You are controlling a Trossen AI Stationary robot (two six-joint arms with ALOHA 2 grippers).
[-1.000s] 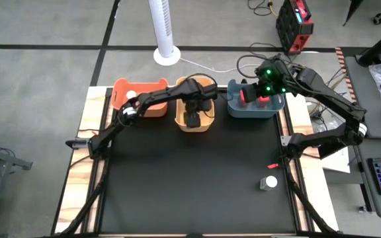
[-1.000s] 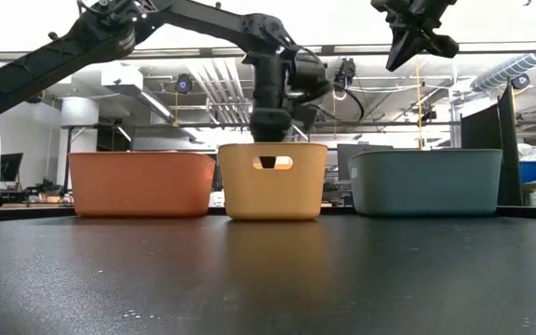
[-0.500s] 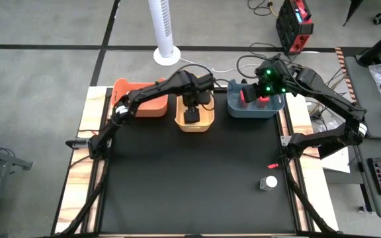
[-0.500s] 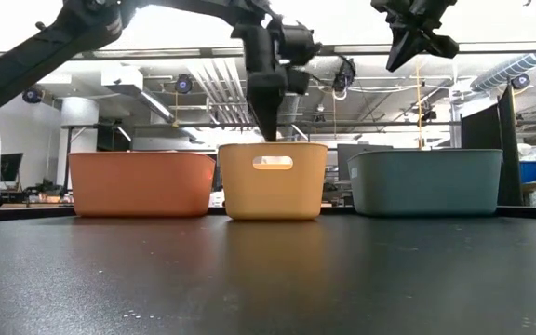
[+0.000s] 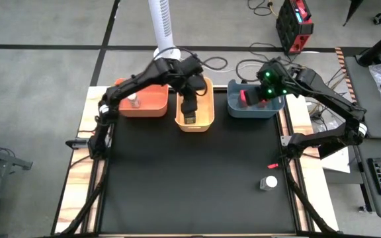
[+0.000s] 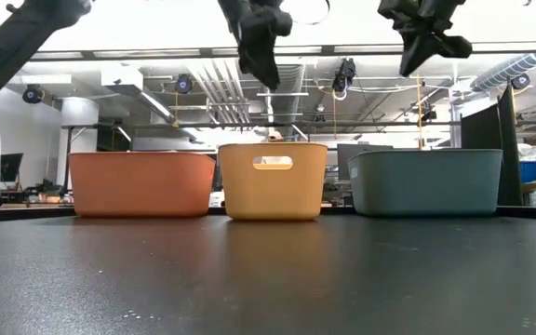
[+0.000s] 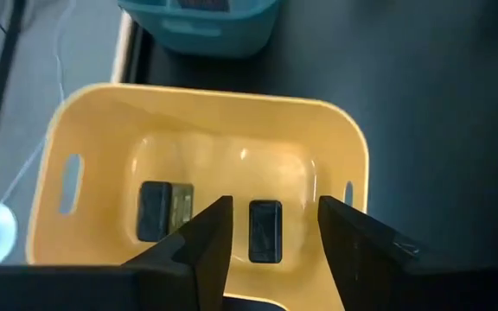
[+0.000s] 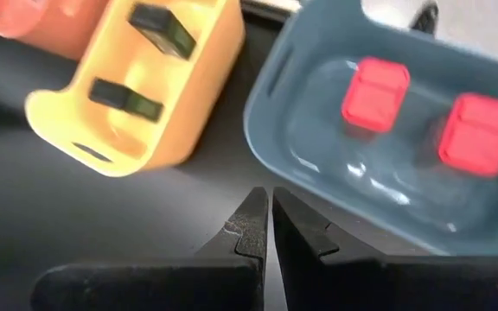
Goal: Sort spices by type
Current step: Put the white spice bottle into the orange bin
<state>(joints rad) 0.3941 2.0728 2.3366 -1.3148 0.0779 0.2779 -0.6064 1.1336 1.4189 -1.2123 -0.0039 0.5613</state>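
High view: left pincer (image 5: 189, 99) hangs over the yellow bin (image 5: 194, 125); right pincer (image 5: 264, 92) over the blue bin (image 5: 233, 109). One jar (image 5: 135, 101) stands in the orange bin (image 5: 152, 109), another jar (image 5: 268, 182) on the table (image 5: 190, 185).

Left wrist view: fingers (image 7: 210, 235) apart, empty, above two black boxes (image 7: 264, 230).

Right wrist view: fingers (image 8: 249, 226) together, empty; two red boxes (image 8: 374, 93) in the blue bin.

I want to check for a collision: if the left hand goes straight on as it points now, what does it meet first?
Probably the black spice box lying in the yellow bin, seen between the open fingers of the left hand.
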